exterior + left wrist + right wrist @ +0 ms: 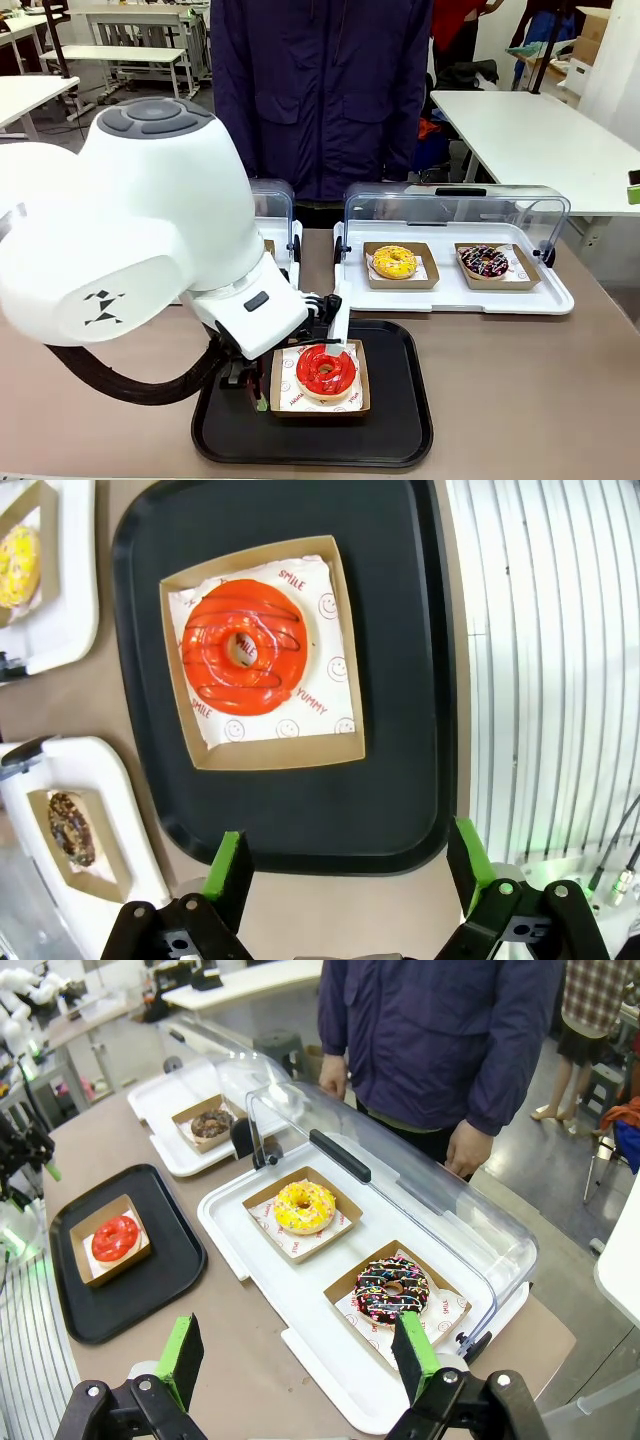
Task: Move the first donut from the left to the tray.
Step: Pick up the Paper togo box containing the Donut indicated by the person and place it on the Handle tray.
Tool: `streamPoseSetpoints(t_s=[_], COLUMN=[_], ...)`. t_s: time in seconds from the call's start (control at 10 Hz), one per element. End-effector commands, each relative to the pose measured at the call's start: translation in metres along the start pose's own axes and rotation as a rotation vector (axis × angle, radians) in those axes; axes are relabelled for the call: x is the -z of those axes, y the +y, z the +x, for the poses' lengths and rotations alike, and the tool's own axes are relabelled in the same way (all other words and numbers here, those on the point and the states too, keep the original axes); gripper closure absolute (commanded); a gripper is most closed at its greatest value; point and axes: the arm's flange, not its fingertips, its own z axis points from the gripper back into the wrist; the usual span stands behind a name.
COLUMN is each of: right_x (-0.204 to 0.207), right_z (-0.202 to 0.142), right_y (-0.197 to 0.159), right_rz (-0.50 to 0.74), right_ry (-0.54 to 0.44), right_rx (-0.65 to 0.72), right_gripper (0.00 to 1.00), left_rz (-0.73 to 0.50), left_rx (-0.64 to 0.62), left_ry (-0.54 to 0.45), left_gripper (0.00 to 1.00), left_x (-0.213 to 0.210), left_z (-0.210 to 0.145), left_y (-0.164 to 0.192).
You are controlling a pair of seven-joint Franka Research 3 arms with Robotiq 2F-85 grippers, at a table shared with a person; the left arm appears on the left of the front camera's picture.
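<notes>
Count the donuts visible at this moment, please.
4. The red donut sits in its box on the black tray; a chocolate donut on the far white tray; a yellow donut and a sprinkled donut on the near white tray. Others may be hidden.

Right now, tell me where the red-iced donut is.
The red donut sits in its brown cardboard tray on the black tray, near the table's front edge in the front view, just right of the left gripper, which is open.
</notes>
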Motion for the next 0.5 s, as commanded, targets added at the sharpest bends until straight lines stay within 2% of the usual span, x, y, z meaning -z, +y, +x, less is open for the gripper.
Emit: streamPoseSetpoints(t_s=[0.0, 0.4], right_x=[0.0017, 0.0017], right_z=[0.0011, 0.0011], right_y=[-0.0020, -0.0020], right_rz=[-0.002, -0.002], right_ry=[-0.031, -0.031], right_rx=[-0.025, -0.025], right_gripper=[0.00, 0.00], left_rz=[0.014, 0.014], left_rx=[-0.010, -0.010], left_ry=[-0.005, -0.005], left_gripper=[0.00, 0.00], left_x=[0.0064, 0.0064], left_z=[0.0051, 0.0051], left_y=[0.0000, 0.0000])
